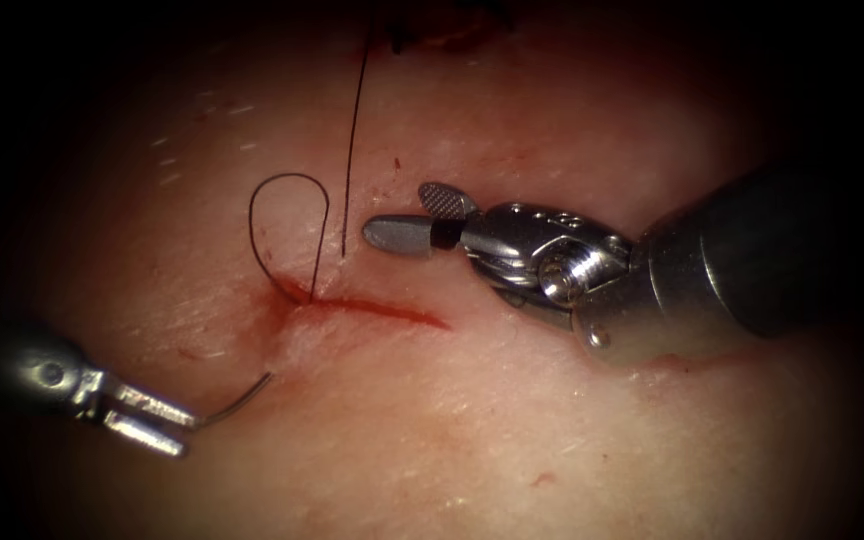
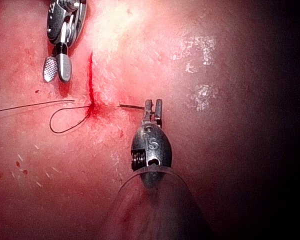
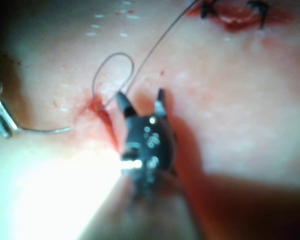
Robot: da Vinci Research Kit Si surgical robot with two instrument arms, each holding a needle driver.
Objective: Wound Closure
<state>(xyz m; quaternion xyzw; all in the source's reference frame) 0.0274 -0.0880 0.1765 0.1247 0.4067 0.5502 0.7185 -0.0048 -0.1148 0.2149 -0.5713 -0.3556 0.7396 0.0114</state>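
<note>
Left fingers (image 1: 152, 420) are open at one needle (image 1: 237, 403); right fingers (image 1: 422, 218) empty.

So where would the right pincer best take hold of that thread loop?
Probably at the top of the thread loop, coming from the right, where the right pincer sits open and empty. There the arc stands apart from the cut and the straight strand beside it. The left pincer is open at one end of the needle, below the cut.

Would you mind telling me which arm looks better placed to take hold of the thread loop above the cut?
Probably the right: its gripper is open, holds nothing and sits beside the thread loop. The left gripper is slightly open at the needle below the cut.
</note>
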